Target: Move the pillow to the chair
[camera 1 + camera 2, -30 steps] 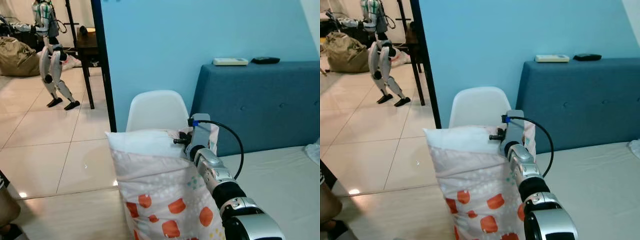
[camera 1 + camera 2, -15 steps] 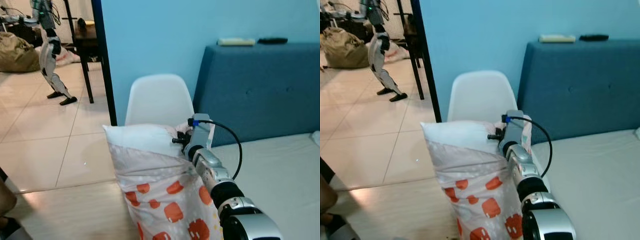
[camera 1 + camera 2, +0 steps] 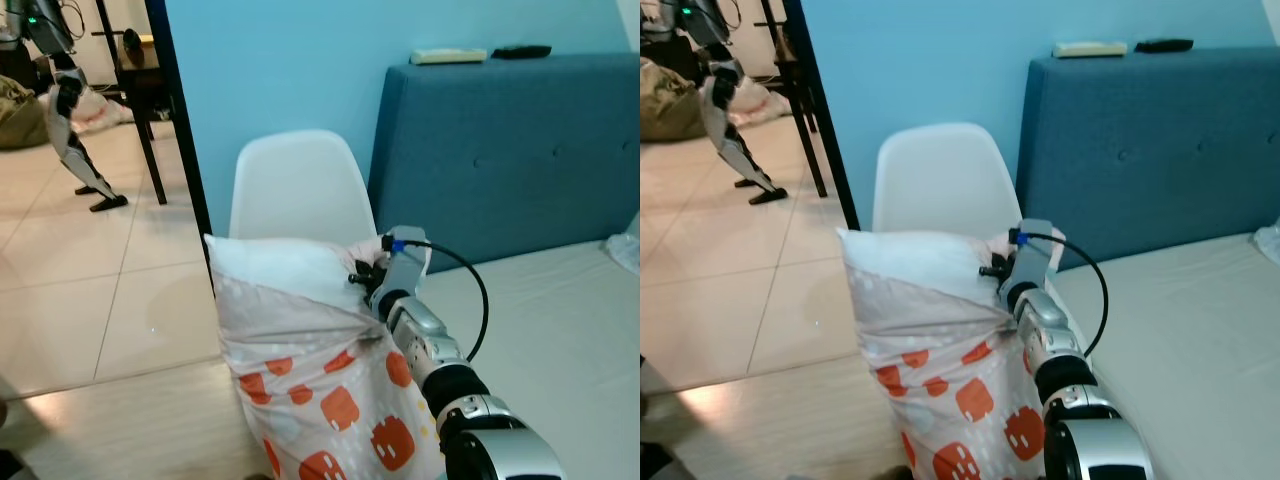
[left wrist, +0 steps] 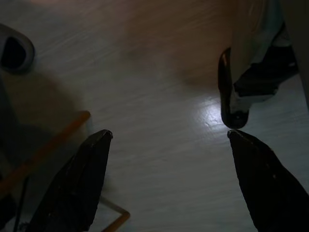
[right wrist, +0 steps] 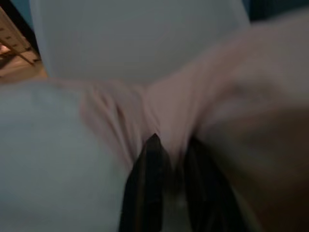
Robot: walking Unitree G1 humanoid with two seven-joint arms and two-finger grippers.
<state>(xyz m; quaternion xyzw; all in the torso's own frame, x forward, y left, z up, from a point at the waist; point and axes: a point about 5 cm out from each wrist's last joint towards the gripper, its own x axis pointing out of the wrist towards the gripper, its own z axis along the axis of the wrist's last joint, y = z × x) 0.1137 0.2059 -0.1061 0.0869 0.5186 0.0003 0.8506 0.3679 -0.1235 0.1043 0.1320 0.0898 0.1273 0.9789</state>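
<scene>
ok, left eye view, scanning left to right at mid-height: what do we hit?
Beige tiled floor → black vertical door-frame post → white plastic shell chair → right end effector pinching the white pillow with orange-red squares → blue upholstered headboard → pale mattress.

Head views: unevenly lit and slightly soft. A glare patch lies on the tiled floor (image 3: 60,405) at 8 o'clock. The blue wall (image 3: 290,70) is uniformly bright.

Left wrist view: dim. The floor carries one bright reflection at 3 o'clock; heavy shadow covers the 9 o'clock side. The left pincer (image 4: 169,181) fingers appear as dark silhouettes.

Right wrist view: dim and out of focus throughout. The pillow (image 5: 58,159) fabric and the right pincer (image 5: 173,188) fingers are soft-edged.
</scene>
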